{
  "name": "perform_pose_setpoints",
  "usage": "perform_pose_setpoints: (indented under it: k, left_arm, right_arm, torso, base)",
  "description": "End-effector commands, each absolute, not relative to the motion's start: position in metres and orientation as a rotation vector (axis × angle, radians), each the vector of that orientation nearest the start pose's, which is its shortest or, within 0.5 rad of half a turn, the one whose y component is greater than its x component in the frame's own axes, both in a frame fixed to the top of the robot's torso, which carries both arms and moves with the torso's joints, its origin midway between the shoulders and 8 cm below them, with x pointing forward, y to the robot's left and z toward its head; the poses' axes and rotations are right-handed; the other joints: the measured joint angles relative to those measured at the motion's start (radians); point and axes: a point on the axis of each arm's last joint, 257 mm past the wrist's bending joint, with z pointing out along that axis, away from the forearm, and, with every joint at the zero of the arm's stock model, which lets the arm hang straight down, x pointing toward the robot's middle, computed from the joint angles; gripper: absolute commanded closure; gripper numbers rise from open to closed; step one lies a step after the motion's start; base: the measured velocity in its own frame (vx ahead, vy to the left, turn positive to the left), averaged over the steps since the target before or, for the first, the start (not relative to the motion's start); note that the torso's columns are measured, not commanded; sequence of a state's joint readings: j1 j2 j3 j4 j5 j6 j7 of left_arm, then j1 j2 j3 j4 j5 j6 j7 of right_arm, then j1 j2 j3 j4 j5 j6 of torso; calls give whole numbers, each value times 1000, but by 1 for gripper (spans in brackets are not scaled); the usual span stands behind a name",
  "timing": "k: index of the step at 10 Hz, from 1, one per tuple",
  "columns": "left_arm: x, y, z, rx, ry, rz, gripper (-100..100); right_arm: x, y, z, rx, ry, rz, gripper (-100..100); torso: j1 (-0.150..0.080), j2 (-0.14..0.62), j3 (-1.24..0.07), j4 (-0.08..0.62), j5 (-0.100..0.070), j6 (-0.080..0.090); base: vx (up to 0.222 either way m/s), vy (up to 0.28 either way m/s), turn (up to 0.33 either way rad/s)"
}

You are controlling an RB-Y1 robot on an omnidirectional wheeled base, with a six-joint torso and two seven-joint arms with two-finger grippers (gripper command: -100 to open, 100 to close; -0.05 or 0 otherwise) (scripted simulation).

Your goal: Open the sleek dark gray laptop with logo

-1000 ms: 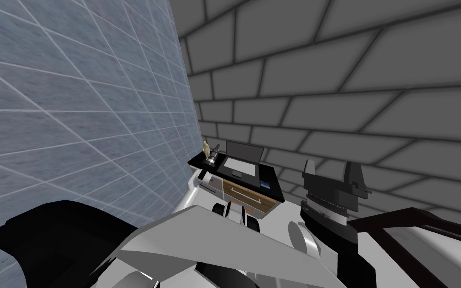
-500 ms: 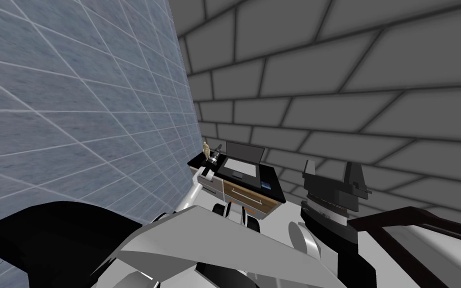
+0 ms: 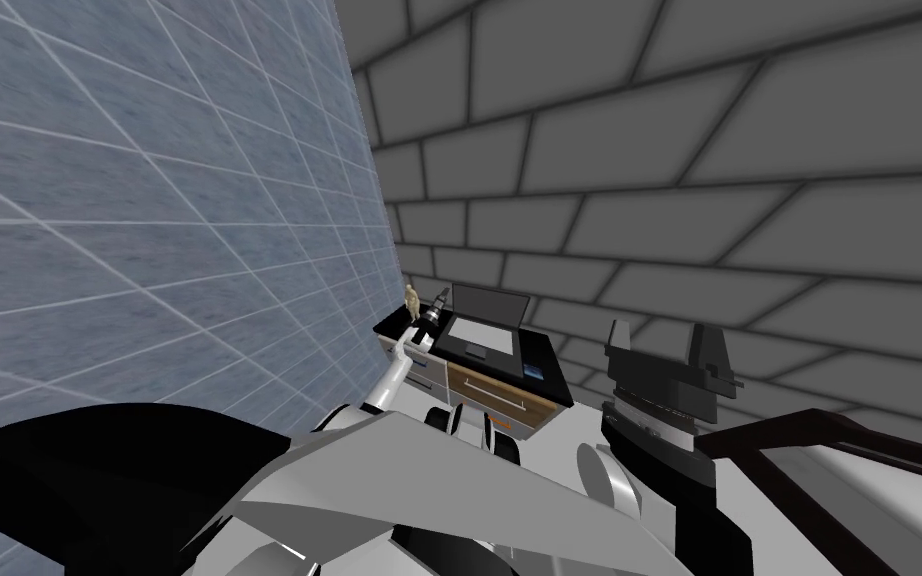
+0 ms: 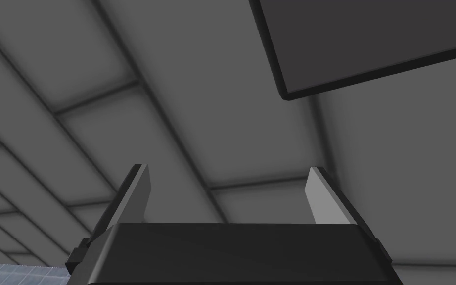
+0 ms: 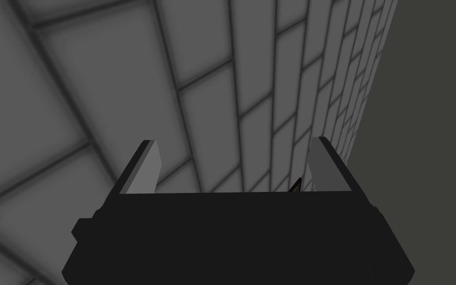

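Laptop [image 3: 482,335] sits lid-up on the dark desk [image 3: 545,368]. In the head view the left gripper [image 3: 436,305] hovers over the desk's left end near a figurine [image 3: 412,297], and the right gripper [image 3: 663,335] hangs off the desk's right. In the left wrist view its fingers [image 4: 135,198] are apart. In the right wrist view its fingers [image 5: 145,168] are apart too.

You have no text, label, brand, number or sign here that can be read. The laptop [image 3: 481,330] on the dark-topped cabinet [image 3: 494,387] is too small for you to make out any logo. The small blue patch [image 3: 533,372] beside it shows nothing legible. The dark flat panel [image 4: 370,44] beyond the left hand's fingers is plain.
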State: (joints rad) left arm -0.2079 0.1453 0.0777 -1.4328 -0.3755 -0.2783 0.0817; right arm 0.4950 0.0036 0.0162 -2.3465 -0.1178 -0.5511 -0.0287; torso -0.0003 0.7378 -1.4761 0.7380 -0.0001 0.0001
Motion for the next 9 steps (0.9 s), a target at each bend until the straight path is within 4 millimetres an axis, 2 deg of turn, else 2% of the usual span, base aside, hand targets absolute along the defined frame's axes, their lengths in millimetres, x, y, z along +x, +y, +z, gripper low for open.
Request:
perform_pose_setpoints:
  k: [1,5,6,8,9]
  left_arm:
    - [604,240,-126,-647,1213,-1025,-100]
    - [632,233,-129,-635,1261,-981,-100]
    - [632,234,-138,-648,1277,-975,-100]
    - [649,229,-137,-636,1303,-948,-100]
    - [649,231,-145,-647,1317,-943,-100]
  right_arm:
    - [319,-285,64,644,441,1447,0]
    - [319,-285,64,644,441,1447,0]
    - [319,-285,64,644,441,1447,0]
    - [319,-285,64,644,441,1447,0]
    - [319,-285,64,644,441,1447,0]
  torso:
    - [0,0,0,0,0,0]
    - [0,0,0,0,0,0]
    - [0,0,0,0,0,0]
    - [0,0,0,0,0,0]
    - [0,0,0,0,0,0]
  base:
    - [11,23,-17]
    - [11,27,-30]
    - [12,23,-18]
    - [13,23,-31]
    - [9,20,-15]
